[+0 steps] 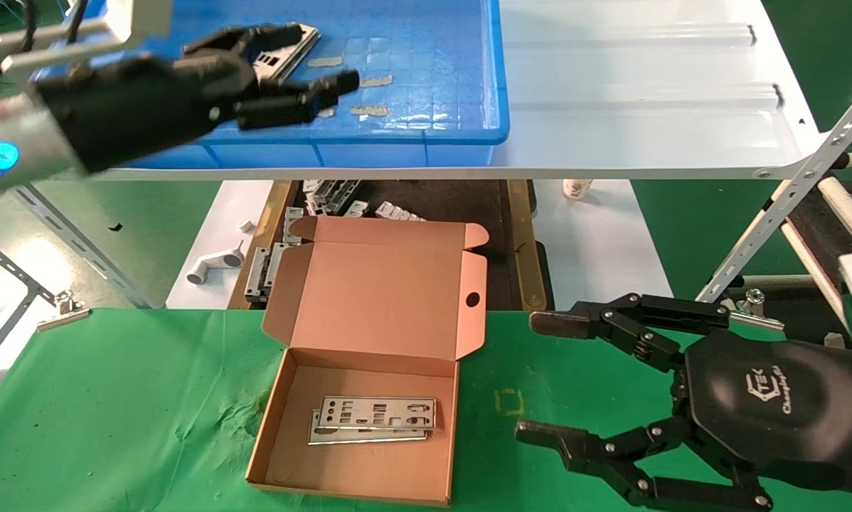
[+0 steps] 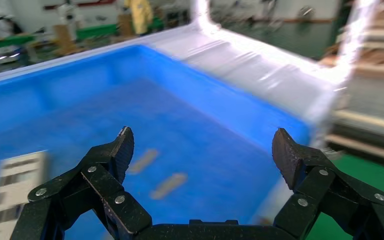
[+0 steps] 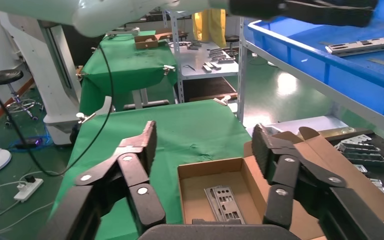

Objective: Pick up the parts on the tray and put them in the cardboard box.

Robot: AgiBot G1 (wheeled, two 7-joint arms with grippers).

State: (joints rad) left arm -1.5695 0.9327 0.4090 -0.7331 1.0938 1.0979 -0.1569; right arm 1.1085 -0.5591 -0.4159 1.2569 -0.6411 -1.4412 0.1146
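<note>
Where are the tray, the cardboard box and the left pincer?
tray [image 1: 426,131], head view, front rim.
cardboard box [image 1: 369,299], head view, inside of the open lid.
left pincer [image 2: 200,150], left wrist view, midway between fingertips.

both arms end in black linkage hardware. the right pincer [image 1: 536,377] has jointed bars pinned with silver screws, a small coil spring, and a rounded glossy housing carrying white logo lettering. the left pincer [image 1: 311,65] is matt black behind a grey wrist with a glowing blue ring light.
</note>
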